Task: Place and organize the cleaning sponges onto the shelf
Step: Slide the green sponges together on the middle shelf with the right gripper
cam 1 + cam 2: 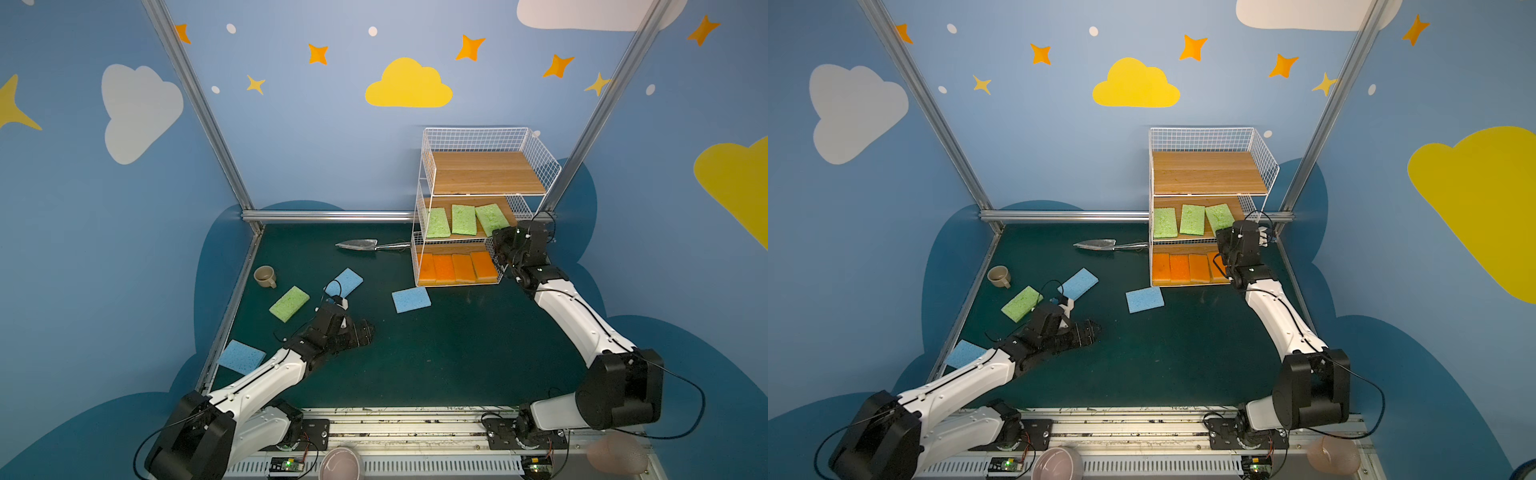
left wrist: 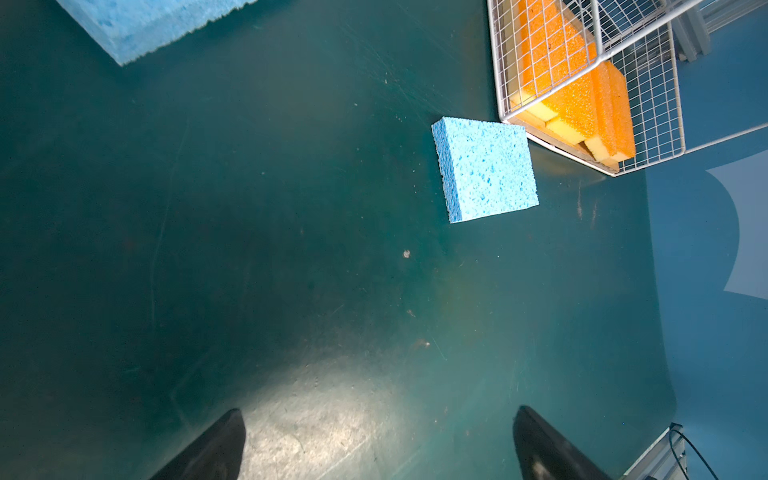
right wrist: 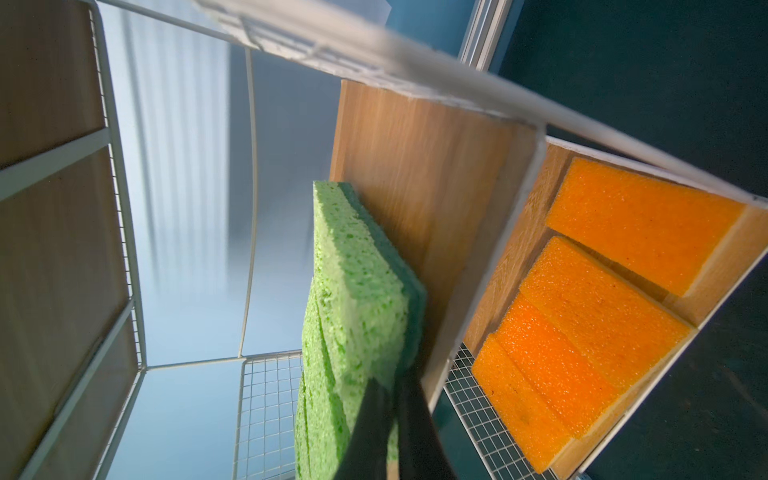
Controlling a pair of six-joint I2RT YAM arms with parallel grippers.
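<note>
Right claw (image 1: 497, 237) was pinched shut in both top views, up at the right end of the middle tier of the white wire-mesh shelf with light wooden boards (image 1: 486, 172). Its tips sat at the end one of three light green porous sponges (image 1: 463, 219) lined up there. On the tier below sat four orange foam sponges with yellow edges (image 1: 457, 268), side by side. The top board was bare. Left claw (image 1: 368, 330) hung low over the dark green mat (image 1: 436, 353), well out from the shelf's left side. Around that claw lay a fourth green sponge (image 1: 289, 303) and three light blue porous sponges (image 1: 347, 282).

From the left wrist, the left claw's jaws stood spread wide with only mat between them. The nearest blue sponge (image 2: 484, 170) lay flat just beside the shelf's bottom corner.

From the right wrist, the right claw's fingers (image 3: 370, 415) were pressed together at the near edge of a green sponge, seemingly touching it, nothing visibly clamped. The orange row showed on the tier below.

Seven were shelved, four were not. My read is that the stray green belongs on the middle tier and the blues on the empty top board.
</note>
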